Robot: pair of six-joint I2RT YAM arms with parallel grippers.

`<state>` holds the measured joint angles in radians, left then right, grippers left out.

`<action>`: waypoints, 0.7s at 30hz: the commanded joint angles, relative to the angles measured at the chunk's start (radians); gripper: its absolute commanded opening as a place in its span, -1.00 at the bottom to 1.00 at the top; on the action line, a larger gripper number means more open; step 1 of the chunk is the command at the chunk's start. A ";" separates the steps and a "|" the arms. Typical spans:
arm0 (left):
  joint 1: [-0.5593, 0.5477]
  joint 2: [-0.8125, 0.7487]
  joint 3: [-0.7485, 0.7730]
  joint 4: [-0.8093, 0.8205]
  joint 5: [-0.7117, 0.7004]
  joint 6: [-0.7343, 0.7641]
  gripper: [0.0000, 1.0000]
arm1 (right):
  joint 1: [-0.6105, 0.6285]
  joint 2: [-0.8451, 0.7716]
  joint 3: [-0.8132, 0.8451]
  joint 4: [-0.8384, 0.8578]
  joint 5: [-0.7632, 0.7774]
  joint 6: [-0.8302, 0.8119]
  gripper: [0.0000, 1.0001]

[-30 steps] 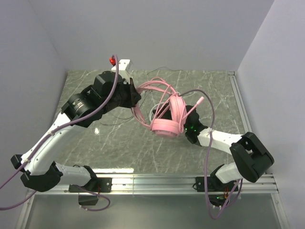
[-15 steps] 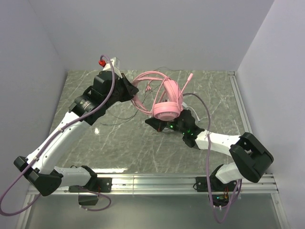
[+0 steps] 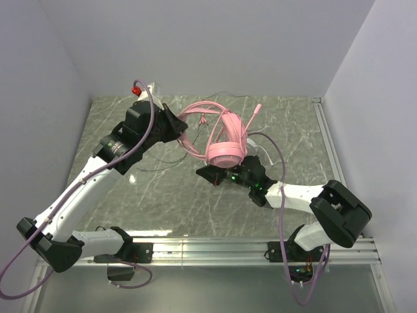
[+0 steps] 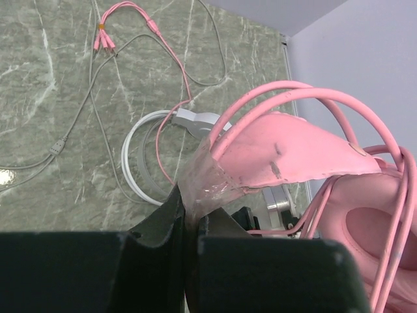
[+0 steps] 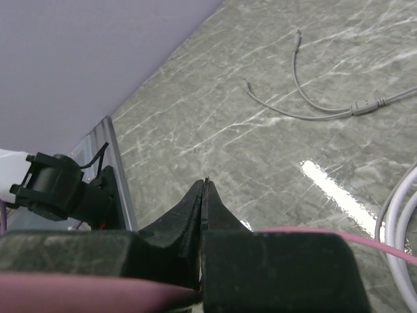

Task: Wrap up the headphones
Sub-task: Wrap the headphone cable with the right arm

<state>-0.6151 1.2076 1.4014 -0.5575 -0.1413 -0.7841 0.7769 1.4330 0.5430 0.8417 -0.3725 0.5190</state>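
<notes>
headset [image 4: 287, 150] band sits clamped in left hand [image 4: 189, 203]; right hand [image 5: 203, 190] pinches shut on pink cable [image 5: 313, 233].

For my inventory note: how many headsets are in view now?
2. The pink headset hangs raised in the left pincer; the white headset lies on the table beneath it, partly hidden. No others show.

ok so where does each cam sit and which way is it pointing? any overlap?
Top external: fixed high behind the bases, looking down across the marble table; both arms show whole, pink headset held up between them.
Left wrist: on the left arm, looking past the left jaws, shut on the pink headband, down at the white headset.
Right wrist: low, looking past the shut right jaws over the table towards the left arm's base; pink cable runs from them.
Shared: both wrist views catch the pale cable's splitter.
</notes>
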 commanded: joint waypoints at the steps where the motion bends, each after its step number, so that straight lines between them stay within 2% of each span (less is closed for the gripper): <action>1: 0.028 -0.078 0.053 0.280 -0.037 -0.132 -0.99 | 0.025 -0.017 0.001 -0.026 -0.002 -0.030 -0.98; 5: 0.028 -0.106 0.053 0.271 -0.046 -0.127 -0.99 | 0.019 -0.034 0.028 -0.041 -0.002 -0.037 -0.95; 11: 0.028 -0.114 0.082 0.238 -0.034 -0.119 -0.99 | 0.010 -0.034 0.025 0.037 -0.017 -0.037 -0.76; 21: 0.029 -0.114 0.107 0.219 -0.078 -0.103 -0.99 | -0.007 0.015 0.048 0.124 -0.057 -0.030 -0.72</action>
<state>-0.5896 1.1294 1.4269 -0.4950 -0.1829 -0.8265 0.7734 1.4246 0.5575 0.9016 -0.3939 0.4995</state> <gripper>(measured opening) 0.080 0.138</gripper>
